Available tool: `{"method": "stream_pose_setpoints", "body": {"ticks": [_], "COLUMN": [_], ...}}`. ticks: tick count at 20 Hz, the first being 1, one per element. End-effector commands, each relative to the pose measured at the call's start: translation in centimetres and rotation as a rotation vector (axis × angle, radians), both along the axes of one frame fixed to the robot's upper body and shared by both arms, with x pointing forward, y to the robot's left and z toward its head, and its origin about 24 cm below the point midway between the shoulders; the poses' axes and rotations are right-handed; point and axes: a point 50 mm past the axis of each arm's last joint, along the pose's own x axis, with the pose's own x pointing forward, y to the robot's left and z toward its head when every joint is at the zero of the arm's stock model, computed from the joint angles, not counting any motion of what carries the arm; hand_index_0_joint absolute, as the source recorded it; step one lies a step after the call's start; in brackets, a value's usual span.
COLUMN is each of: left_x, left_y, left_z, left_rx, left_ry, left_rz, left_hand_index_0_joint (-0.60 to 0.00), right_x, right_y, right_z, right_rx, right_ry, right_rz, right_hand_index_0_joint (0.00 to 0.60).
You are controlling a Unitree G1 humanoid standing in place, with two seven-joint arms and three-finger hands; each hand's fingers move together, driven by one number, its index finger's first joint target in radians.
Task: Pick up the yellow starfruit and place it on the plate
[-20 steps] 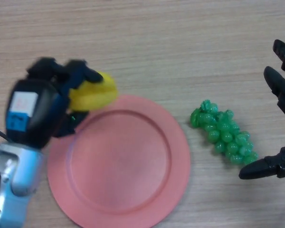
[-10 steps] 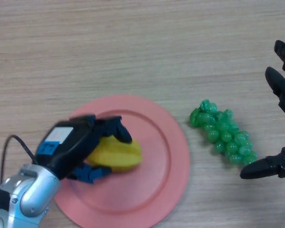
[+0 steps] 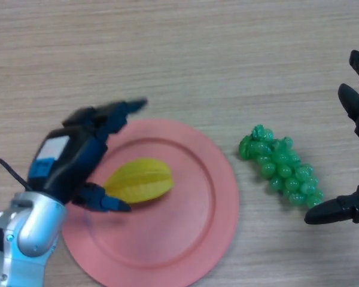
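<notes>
Now I see left hand [image 3: 78, 158] spread wide over left part of plate [image 3: 209, 197], fingers straight, holding nothing; thumb tip close beside starfruit [image 3: 139, 180], contact unclear. Starfruit lies on plate, left of centre. Right hand [image 3: 356, 161] hangs open at bench [image 3: 185, 54] right edge, near green grapes [image 3: 281, 167].

A yellow starfruit [image 3: 139, 180] lies on the left half of a pink plate [image 3: 191, 239]; the left hand [image 3: 78, 156] spreads open beside it; green grapes [image 3: 281, 167] sit near the table's [image 3: 179, 54] right edge.
</notes>
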Motion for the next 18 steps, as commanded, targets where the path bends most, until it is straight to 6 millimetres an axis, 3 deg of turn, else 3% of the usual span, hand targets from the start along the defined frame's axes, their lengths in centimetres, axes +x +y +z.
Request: {"method": "stream_pose_setpoints", "body": {"ticks": [1, 4, 7, 9, 12, 14, 18], "left_x": [-1.0, -2.1, -3.8, -4.4, -4.9, -5.0, -5.5], "left_y": [1.9, 2.5, 3.8, 4.6, 5.3, 5.2, 5.4], "left_z": [6.4, 7.1, 7.7, 7.5, 6.7, 6.0, 5.9], "left_rx": [-0.167, -0.309, -0.684, -0.788, -0.873, -0.792, -0.835], "left_ry": [-0.354, -0.331, -0.187, -0.153, -0.108, -0.078, -0.032], "left_rz": [-0.030, -0.110, -0.273, -0.292, -0.272, -0.233, -0.212], "left_hand_index_0_joint": [0.000, 0.000, 0.000, 0.000, 0.000, 0.000, 0.000], "right_x": [-0.7, -0.7, -0.9, -1.1, -1.2, -1.1, -1.1], "right_y": [0.0, 0.5, 0.8, 0.9, 1.1, 1.4, 1.8], "right_z": [3.2, 3.2, 3.2, 3.3, 3.1, 3.4, 3.5], "right_rx": [-0.063, -0.058, -0.059, -0.069, -0.070, -0.066, -0.067], "right_ry": [-0.207, -0.193, -0.202, -0.215, -0.221, -0.224, -0.229], "right_rz": [0.015, 0.038, 0.047, 0.049, 0.046, 0.053, 0.059], "right_hand_index_0_joint": [0.000, 0.000, 0.000, 0.000, 0.000, 0.000, 0.000]}}
